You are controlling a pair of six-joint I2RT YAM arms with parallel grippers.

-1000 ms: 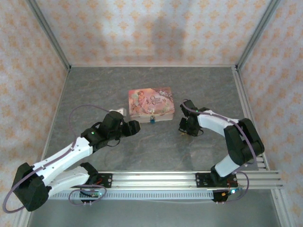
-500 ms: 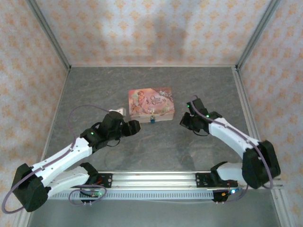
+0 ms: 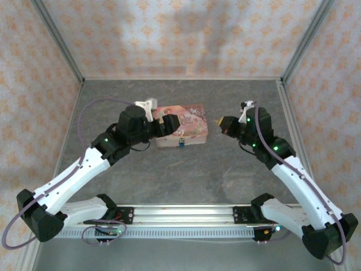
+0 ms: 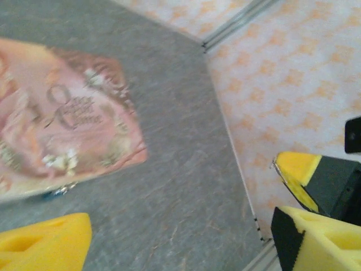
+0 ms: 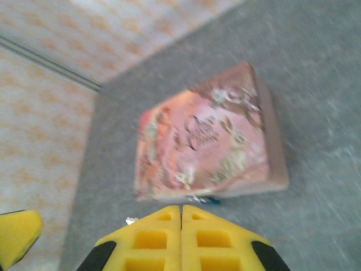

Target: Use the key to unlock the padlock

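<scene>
The pink picture box [image 3: 189,121] lies mid-table, and the tiny blue-grey padlock [image 3: 181,143] hangs on its front side. The right wrist view shows the padlock [image 5: 207,199] just under the box's [image 5: 203,135] front edge. My left gripper [image 3: 165,125] hovers open over the box's left end. Its yellow fingers [image 4: 45,243] stand wide apart with nothing between them, and the padlock [image 4: 54,193] lies ahead. My right gripper [image 3: 221,122] is raised off the table, right of the box. In its own view that gripper [image 5: 181,210] is shut, and the pale silver key [image 5: 131,221] sticks out beside its left finger.
Patterned walls with metal corner posts [image 3: 59,42] close in the grey table on three sides. An aluminium rail [image 3: 186,213] runs along the near edge between the arm bases. Bare table [image 3: 186,169] lies in front of the box.
The right gripper shut low at the table, then rose well above it. The left gripper climbed from the box's front-left to over its left end and opened wider.
</scene>
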